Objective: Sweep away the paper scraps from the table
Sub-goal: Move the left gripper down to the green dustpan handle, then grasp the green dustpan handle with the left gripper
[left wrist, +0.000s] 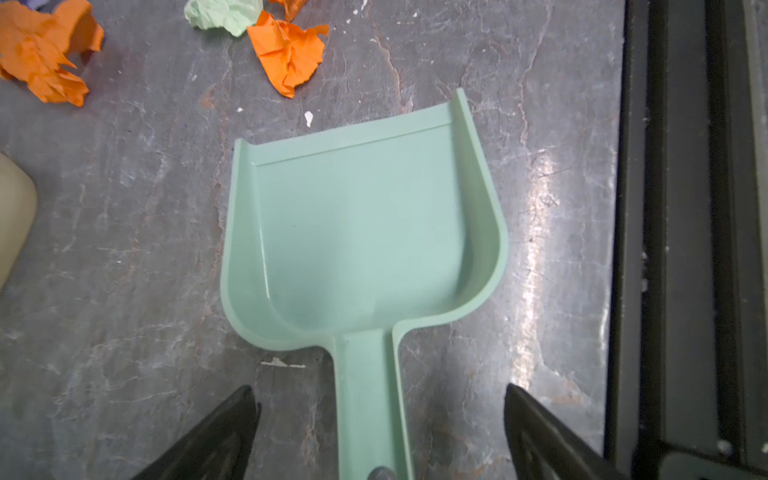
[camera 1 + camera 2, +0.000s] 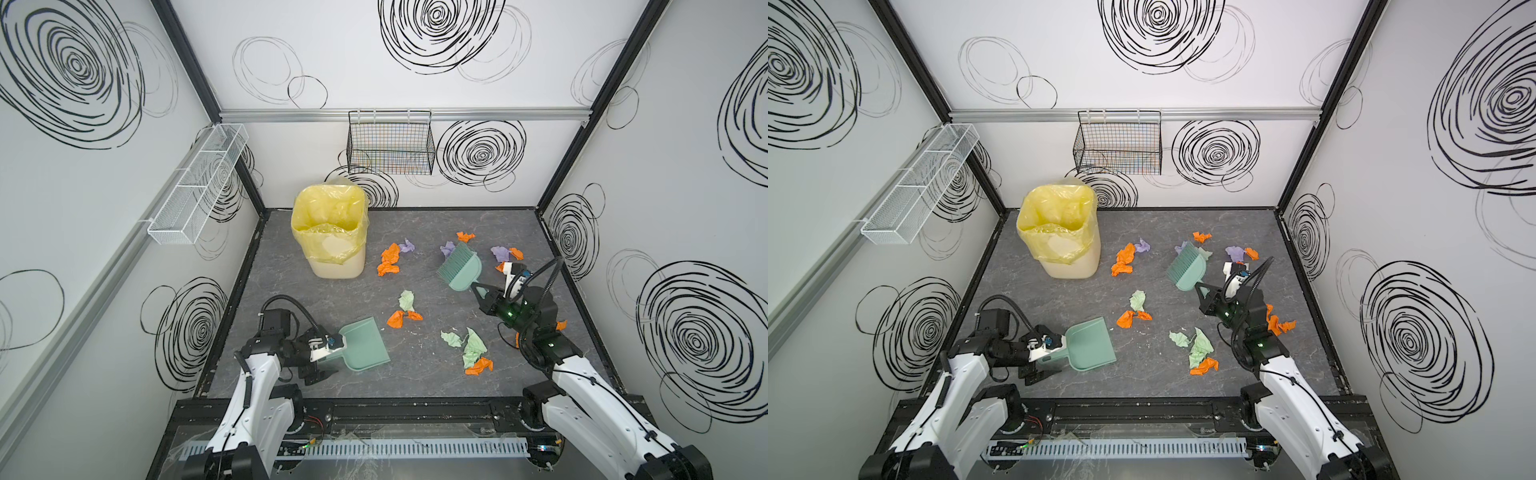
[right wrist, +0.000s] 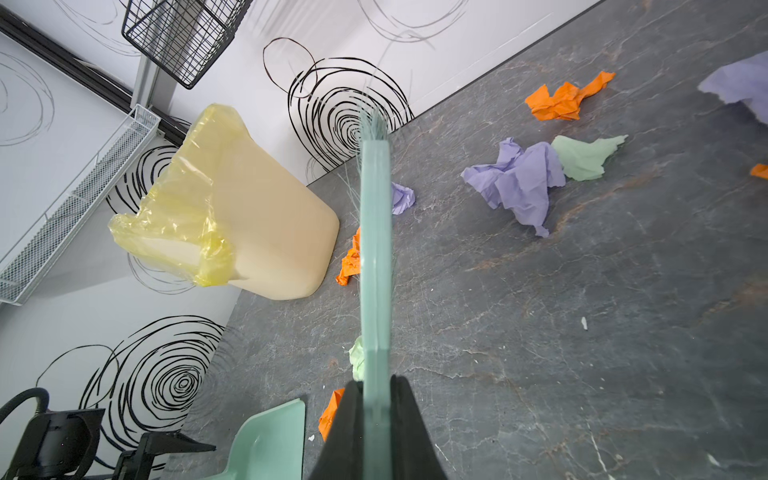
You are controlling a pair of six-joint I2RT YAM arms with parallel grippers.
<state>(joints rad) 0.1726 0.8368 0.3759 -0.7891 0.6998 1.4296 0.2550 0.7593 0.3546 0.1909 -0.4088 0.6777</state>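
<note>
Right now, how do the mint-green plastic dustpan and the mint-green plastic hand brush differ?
The dustpan lies flat on the table, ungripped: the open left gripper straddles its handle. The brush is clamped in the shut right gripper. The dustpan is empty, near the front edge; the brush reaches among paper scraps farther back. Both are the same colour.

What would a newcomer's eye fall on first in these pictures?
Bright orange, lilac and pale green paper scraps lie scattered over the dark table. A yellow-lined bin stands at the back left. The right gripper holds a green brush; a matching dustpan lies front left.
</note>
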